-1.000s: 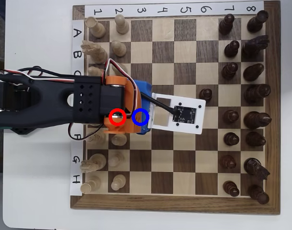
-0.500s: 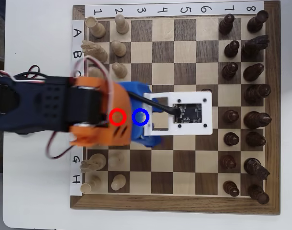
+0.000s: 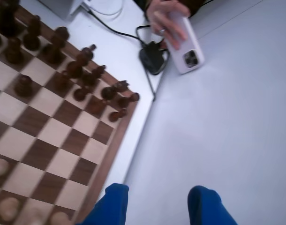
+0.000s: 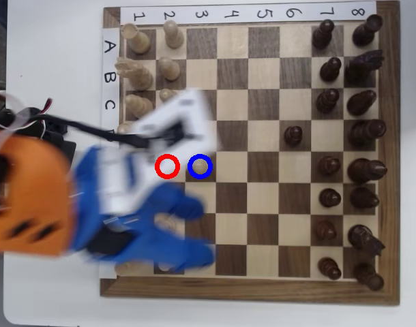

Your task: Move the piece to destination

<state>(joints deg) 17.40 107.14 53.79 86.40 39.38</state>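
Blue two-finger gripper point(image 3: 158, 206) at 6 o'clock in wrist view, fingers spread wide, empty. Overhead view: small pale cream wooden pawn point(image 4: 200, 166) stands inside blue-ringed dark square point(image 4: 200, 156), at 1 o'clock from blurred claw.

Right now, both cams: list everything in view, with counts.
chessboard: one, brown and cream, on white table
dark pieces: sixteen, dark brown, right files in overhead view; advanced pawn one file out
pale pieces: several, cream, left files; others hidden under arm
red ring: one, light square
blue ring: one, dark square; likely pale pawn inside
phone: one, white, wrist view top
cables: several, black and white
hand: one, holding phone
arm: one, orange, blue, white, blurred
end effector: blue, open, empty
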